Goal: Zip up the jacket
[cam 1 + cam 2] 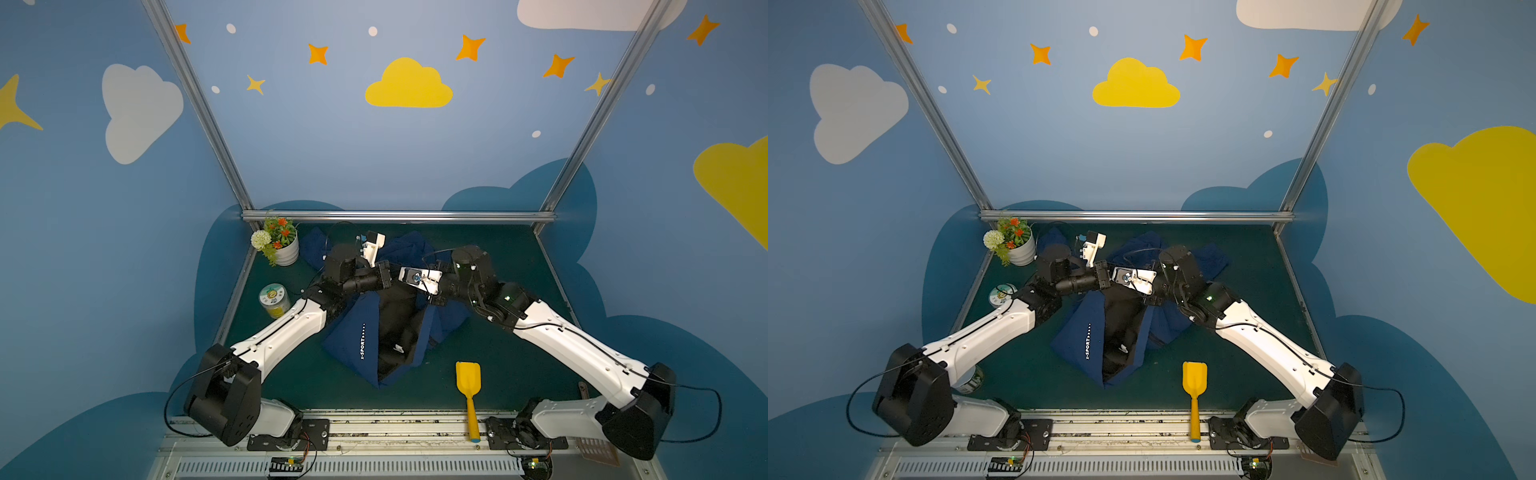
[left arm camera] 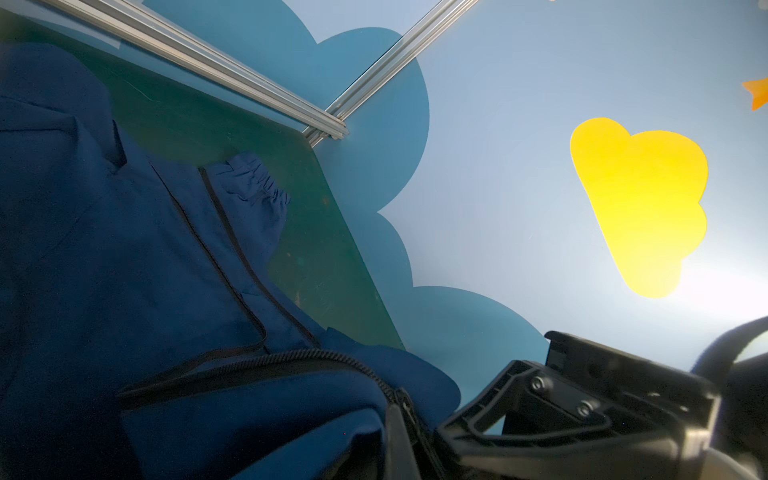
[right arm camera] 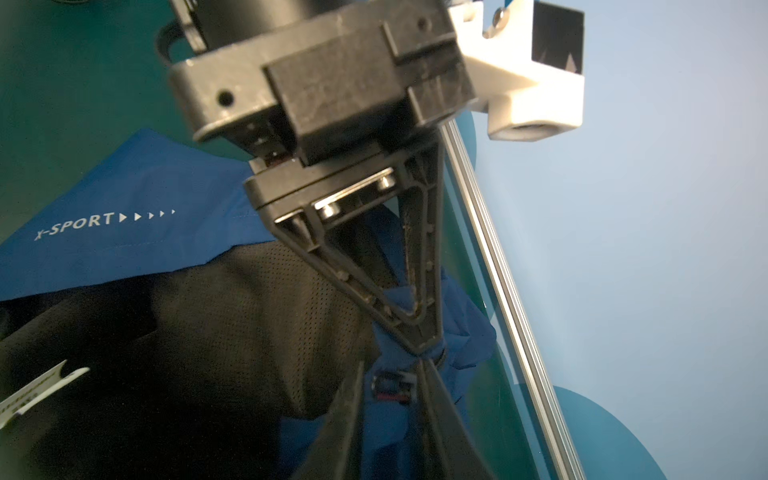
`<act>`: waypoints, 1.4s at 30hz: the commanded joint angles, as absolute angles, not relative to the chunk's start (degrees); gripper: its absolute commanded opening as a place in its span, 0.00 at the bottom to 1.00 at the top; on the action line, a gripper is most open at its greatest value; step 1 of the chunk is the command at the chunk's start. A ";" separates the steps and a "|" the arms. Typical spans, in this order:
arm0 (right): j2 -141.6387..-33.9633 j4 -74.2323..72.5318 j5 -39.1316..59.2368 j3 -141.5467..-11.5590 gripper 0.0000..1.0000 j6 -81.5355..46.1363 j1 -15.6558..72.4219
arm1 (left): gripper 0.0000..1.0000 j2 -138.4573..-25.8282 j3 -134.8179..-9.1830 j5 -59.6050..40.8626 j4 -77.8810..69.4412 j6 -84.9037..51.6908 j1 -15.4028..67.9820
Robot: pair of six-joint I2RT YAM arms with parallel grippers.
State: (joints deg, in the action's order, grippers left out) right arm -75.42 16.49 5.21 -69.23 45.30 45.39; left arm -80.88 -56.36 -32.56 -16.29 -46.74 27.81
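Observation:
The navy-blue jacket [image 1: 357, 336] lies crumpled in the middle of the green table [image 1: 519, 374], front open, with black mesh lining [image 3: 232, 332] and white "X-SPORT" lettering [image 1: 362, 348] showing. My left gripper [image 3: 419, 336] is shut, pinching a bunch of blue fabric at the zipper edge [image 2: 332, 357], held above the table. My right gripper [image 3: 390, 395] meets it tip to tip. Its fingers [image 3: 353, 399] stand slightly open around the small zipper slider [image 3: 392, 385]. In both top views the two grippers meet over the jacket, left gripper [image 1: 390, 277] [image 1: 1105, 279], right fingertips hidden under the wrist camera.
A white flower pot [image 1: 286, 249] stands at the back left corner, a yellow-filled jar [image 1: 274, 300] in front of it. A yellow scoop [image 1: 468, 390] lies at the front, right of the jacket. Aluminium frame rails [image 1: 399, 216] border the table's back and sides.

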 commanded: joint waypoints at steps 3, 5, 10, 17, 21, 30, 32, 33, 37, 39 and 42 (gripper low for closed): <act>-76.27 16.08 6.42 -71.34 0.22 44.44 45.44 | 0.03 -79.01 -56.13 -32.30 -16.69 -45.97 28.05; -76.34 16.20 6.59 -71.57 0.16 44.26 45.39 | 0.03 -78.88 -56.10 -32.09 -16.54 -45.81 28.07; -75.97 16.67 7.10 -71.88 0.04 43.51 45.27 | 0.03 -78.71 -56.07 -31.78 -15.86 -45.19 28.19; -76.04 18.11 8.60 -72.33 0.00 41.22 43.58 | 0.03 -78.01 -55.77 -31.21 -15.04 -44.65 28.15; -76.39 18.73 10.52 -73.14 0.00 37.91 42.14 | 0.03 -77.48 -55.65 -31.15 -14.31 -44.30 28.21; -77.20 16.59 20.42 -73.37 0.00 26.70 36.38 | 0.03 -75.30 -54.67 -31.42 -11.42 -43.51 28.90; -77.73 17.97 20.68 -74.03 0.00 26.57 35.90 | 0.03 -74.68 -54.49 -31.61 -10.13 -43.13 28.84; -77.67 17.75 21.69 -73.71 0.00 26.02 35.45 | 0.03 -74.39 -54.48 -31.80 -9.09 -42.75 28.86; -76.98 14.45 24.42 -71.66 0.00 23.51 33.61 | 0.03 -74.10 -55.55 -33.22 -4.57 -41.40 28.87; -77.10 13.24 25.54 -71.13 0.00 22.37 32.93 | 0.03 -74.04 -56.27 -34.64 -2.91 -40.99 28.89; -77.46 11.69 26.00 -70.48 0.00 21.59 32.27 | 0.03 -73.57 -57.10 -36.44 -0.04 -40.20 28.89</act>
